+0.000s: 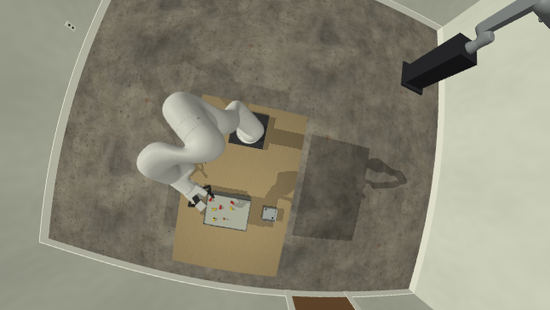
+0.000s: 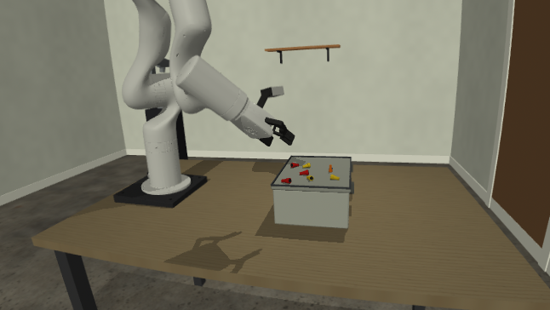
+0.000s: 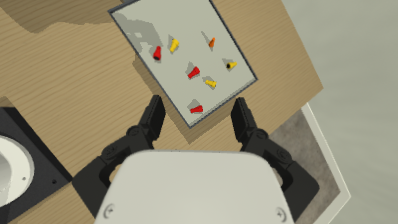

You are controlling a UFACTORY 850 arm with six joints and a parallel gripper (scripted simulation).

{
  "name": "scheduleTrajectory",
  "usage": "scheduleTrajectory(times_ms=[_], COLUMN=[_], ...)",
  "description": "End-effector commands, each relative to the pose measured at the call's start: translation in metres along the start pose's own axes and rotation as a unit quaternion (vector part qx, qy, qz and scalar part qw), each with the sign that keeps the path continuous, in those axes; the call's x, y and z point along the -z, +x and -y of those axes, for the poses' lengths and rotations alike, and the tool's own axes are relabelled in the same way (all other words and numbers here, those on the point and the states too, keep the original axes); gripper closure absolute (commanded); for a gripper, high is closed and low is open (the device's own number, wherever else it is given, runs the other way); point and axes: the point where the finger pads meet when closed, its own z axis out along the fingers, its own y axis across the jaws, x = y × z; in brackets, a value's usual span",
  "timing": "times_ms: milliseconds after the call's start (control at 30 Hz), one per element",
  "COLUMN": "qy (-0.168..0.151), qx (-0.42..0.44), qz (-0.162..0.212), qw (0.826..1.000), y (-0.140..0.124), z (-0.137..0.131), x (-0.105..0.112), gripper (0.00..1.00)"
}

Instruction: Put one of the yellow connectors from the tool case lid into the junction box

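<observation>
The grey tool case [image 2: 312, 196] [image 3: 182, 57] stands on the table, and its lid carries several loose connectors. Three are yellow: one near the far side [image 3: 173, 46], one by the right edge [image 3: 231, 64], one nearer me [image 3: 210, 83]. Three red ones [image 3: 193, 72] and an orange one [image 3: 212, 43] lie among them. My gripper [image 3: 198, 104] is open and empty. It hovers above the lid's near corner, over a red connector [image 3: 196, 109], and hangs above the case's left end in the exterior view [image 2: 283, 134]. The steel junction box [image 1: 269, 214] sits beside the case.
The arm's black base plate [image 2: 159, 193] is at the table's far left. The junction box is hidden behind the case in the exterior view. The table edge and floor lie just right of the case in the wrist view.
</observation>
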Motion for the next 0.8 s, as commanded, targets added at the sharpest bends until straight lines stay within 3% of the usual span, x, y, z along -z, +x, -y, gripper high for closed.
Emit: scheduleTrajectory(times_ms=[0,167,233,300,567,767], qy=[0.059,0.115,0.115,0.134,0.200,0.230], qx=[0.038,0.087,0.087,0.107,0.187,0.235], qz=[0.026,0.059,0.059,0.073,0.130,0.163], qw=[0.997,0.988,0.988,0.982,0.953,0.930], y=[-0.001,-0.006,-0.006,-0.009,-0.022,-0.029], z=[0.010,0.018,0.018,0.020,0.019,0.013], x=[-0.011,-0.019,-0.019,-0.021,-0.028,-0.031], gripper=[0.00,0.00,0.00,0.00,0.00,0.00])
